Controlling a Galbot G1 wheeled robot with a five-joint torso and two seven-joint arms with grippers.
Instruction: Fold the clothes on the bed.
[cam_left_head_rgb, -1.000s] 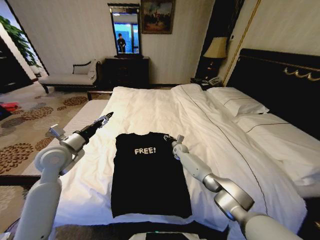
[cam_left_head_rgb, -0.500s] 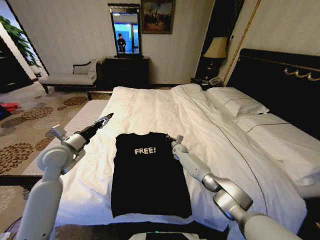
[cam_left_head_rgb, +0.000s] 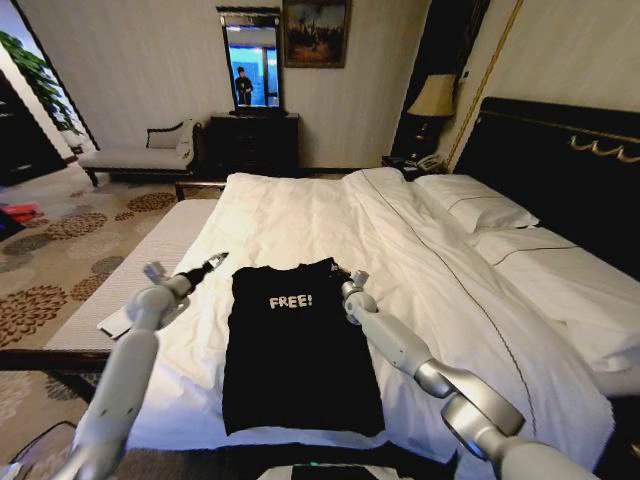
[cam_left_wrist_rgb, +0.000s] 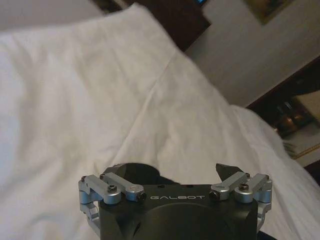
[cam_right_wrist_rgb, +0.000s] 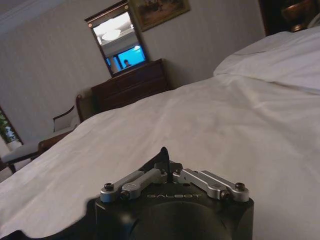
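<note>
Swinging down toward the shirt's collar corner, the left gripper (cam_left_head_rgb: 213, 262) has its fingers spread and holds nothing. The right gripper (cam_left_head_rgb: 342, 277) stays pinched together at the opposite shoulder. The black T-shirt (cam_left_head_rgb: 297, 345) lies flat near the bed's (cam_left_head_rgb: 300, 215) foot, ready for a two-handed lengthwise fold.

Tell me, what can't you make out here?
Right wrist view: the right gripper is shut, but its own body hides whether it pinches the T-shirt.
Left wrist view: the left gripper is open; its body hides the cloth beneath.
Head view: the bed's right side is cut off by the edge.
</note>
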